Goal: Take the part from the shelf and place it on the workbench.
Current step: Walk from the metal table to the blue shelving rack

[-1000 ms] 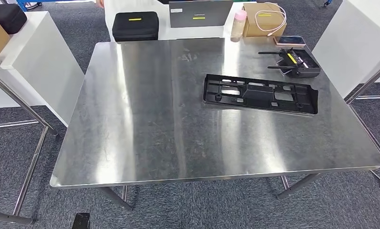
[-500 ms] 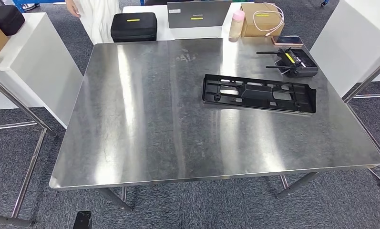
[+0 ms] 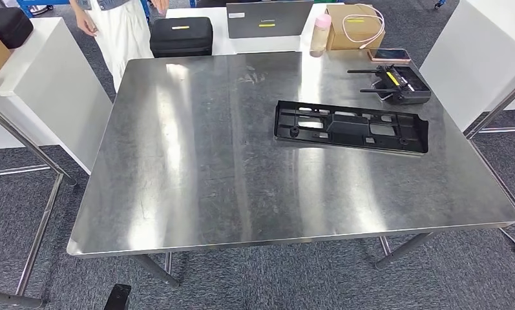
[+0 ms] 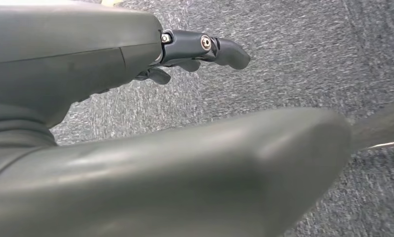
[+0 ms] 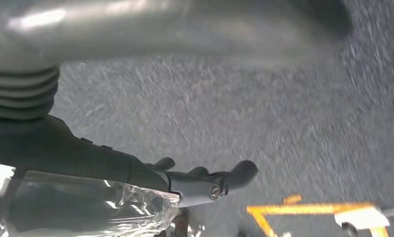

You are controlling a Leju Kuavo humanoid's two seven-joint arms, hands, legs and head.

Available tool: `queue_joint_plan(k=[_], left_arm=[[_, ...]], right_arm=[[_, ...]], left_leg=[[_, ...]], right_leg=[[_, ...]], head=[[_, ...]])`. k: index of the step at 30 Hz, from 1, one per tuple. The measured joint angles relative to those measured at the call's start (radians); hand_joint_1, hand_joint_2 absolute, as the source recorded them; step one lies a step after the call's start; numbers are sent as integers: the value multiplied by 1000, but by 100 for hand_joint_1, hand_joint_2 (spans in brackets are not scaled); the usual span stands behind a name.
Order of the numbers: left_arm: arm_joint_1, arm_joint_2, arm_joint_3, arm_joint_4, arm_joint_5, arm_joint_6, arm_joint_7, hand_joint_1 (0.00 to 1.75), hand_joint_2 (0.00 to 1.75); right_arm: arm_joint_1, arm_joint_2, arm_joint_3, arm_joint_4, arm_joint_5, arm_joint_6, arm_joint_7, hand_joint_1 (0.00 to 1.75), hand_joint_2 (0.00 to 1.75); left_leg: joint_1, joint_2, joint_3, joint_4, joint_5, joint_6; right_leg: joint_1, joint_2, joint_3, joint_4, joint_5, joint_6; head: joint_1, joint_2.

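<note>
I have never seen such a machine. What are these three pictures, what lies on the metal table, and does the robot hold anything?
The machine is a walking humanoid robot with two arms and many-fingered hands. The wide picture comes from a camera in its head, looking down on a steel workbench. On it lie a long black plastic part and, farther back, a black remote controller. Behind the bench stand a black case, a pink bottle and a cardboard box; a person stands at the back left. The other two pictures come from cameras at the wrists. They show the left hand and the right hand above grey carpet, fingers apart, holding nothing.
</note>
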Motion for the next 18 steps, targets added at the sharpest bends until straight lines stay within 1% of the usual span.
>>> queue_joint_plan(k=[5,8,9,10,11,12,13,14,15,16,17,18], left_arm=[[7,1,-7,0,-10,-28,2,0,0],[12,5,-15,1,-15,-39,-1,0,0],[13,6,-18,1,-16,-39,-2,0,0],[13,6,-20,1,-16,-39,-4,0,0],[14,6,-21,2,-17,-38,-5,0,0],[14,5,-23,2,-17,-38,-5,0,0],[14,5,-24,3,-18,-38,-5,0,0],[14,5,-24,3,-19,-38,-5,0,0],[15,5,-25,4,-20,-38,-4,0,0],[16,5,-25,4,-20,-37,-4,0,0],[17,4,-25,5,-21,-37,-5,0,0],[18,4,-25,5,-21,-37,-5,0,0]], right_arm=[[3,-7,13,40,41,15,14,0,175],[6,-8,22,54,49,18,24,0,44],[6,-8,23,58,50,20,29,0,0],[6,-9,24,61,49,20,33,0,0],[6,-9,24,63,47,20,38,0,0],[7,-10,24,65,46,20,43,0,0],[7,-11,24,67,44,20,49,0,0],[9,-12,25,69,44,20,55,0,0],[11,-14,25,71,46,20,61,0,0],[14,-15,27,72,47,20,67,0,0],[16,-16,28,73,50,20,72,0,0],[17,-17,29,74,52,20,77,0,0]], left_leg=[[0,0,0,0,0,0],[-2,1,-2,5,-4,11],[0,1,1,2,-2,16],[5,3,7,-7,5,18],[9,4,12,-16,11,21],[14,7,18,-24,17,22],[17,9,20,-28,20,23],[18,10,20,-29,21,24],[18,11,19,-28,21,23],[18,11,17,-28,22,22],[20,11,17,-27,22,19],[22,11,17,-26,22,14]], right_leg=[[0,0,0,0,0,0],[-17,0,4,-6,3,4],[-19,0,6,-10,5,7],[-16,0,6,-6,2,8],[-12,-1,0,9,-9,7],[-9,-1,-16,45,-30,3],[-10,-1,-42,103,-62,-4],[-9,-1,-72,174,-96,-8],[-11,-1,-97,237,-123,-9],[-13,-1,-108,273,-136,-4],[-16,-1,-97,267,-133,5],[-21,-1,-63,218,-116,16]], head=[[0,0],[-2,0],[-3,0],[-2,0],[-1,0],[1,0],[3,0],[5,0],[7,0],[7,0],[8,0],[8,0]])
